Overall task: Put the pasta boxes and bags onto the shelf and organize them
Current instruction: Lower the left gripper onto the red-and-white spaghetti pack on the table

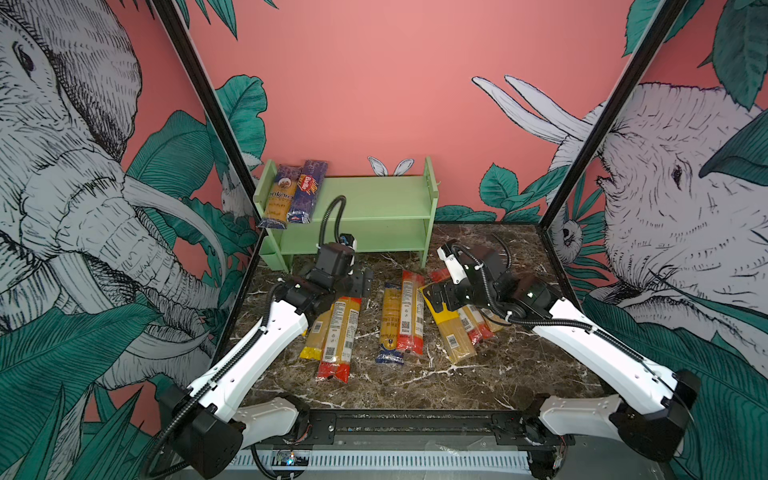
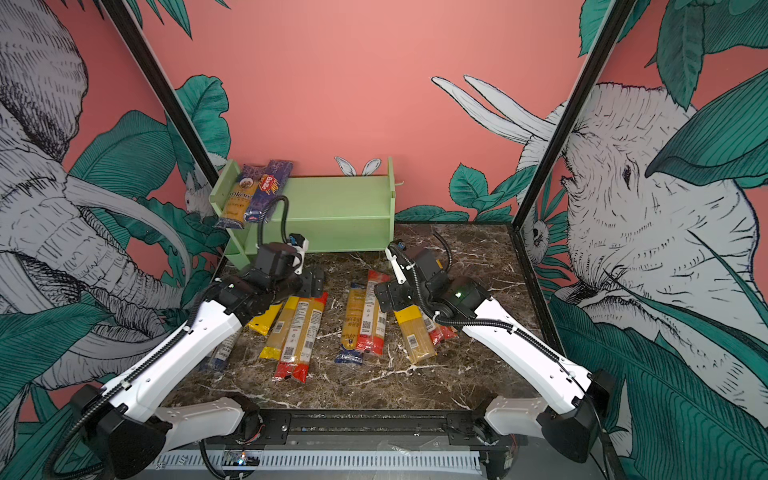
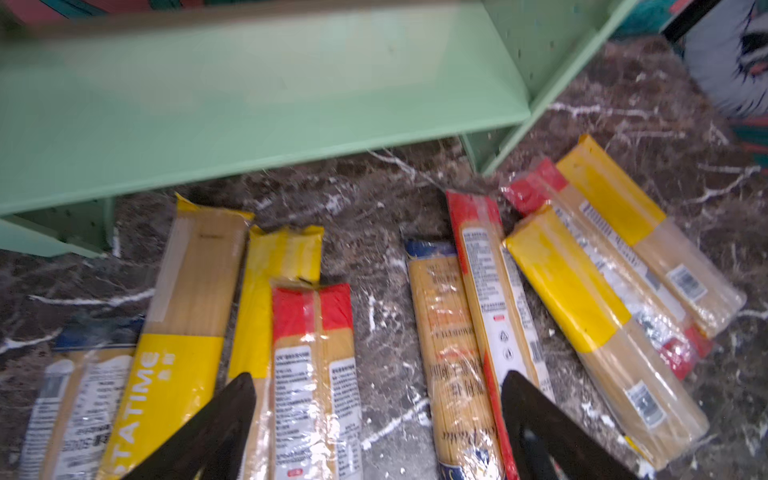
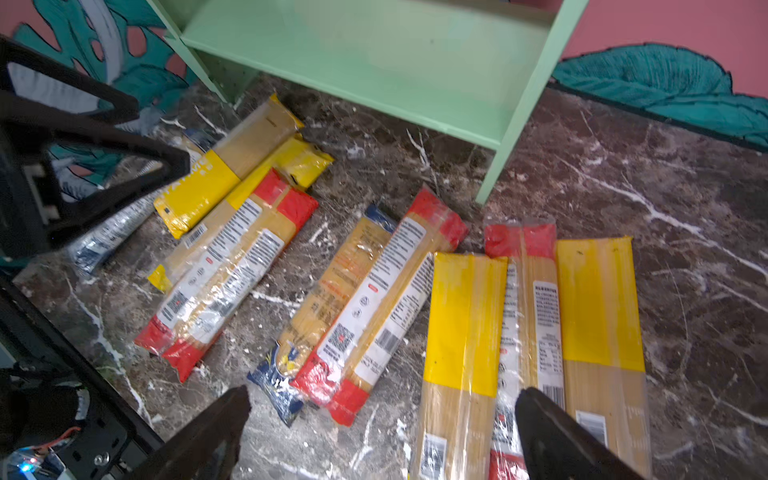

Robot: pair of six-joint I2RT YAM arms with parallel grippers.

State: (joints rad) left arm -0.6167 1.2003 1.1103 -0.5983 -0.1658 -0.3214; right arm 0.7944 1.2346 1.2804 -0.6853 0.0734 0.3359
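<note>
The green shelf stands at the back, and two dark blue pasta packs lie across the left end of its top tier. Several more pasta packs lie flat on the marble in three clusters: left, middle and right. My left gripper hovers open over the far end of the left cluster; in the left wrist view only packs and bare marble show below its jaws. Over the right cluster my right gripper hangs open, empty, above a yellow-banded pack.
The marble table is boxed in by black frame posts and patterned walls on both sides. A black rail carrying both arm bases runs along the front edge. The shelf's lower tier holds nothing.
</note>
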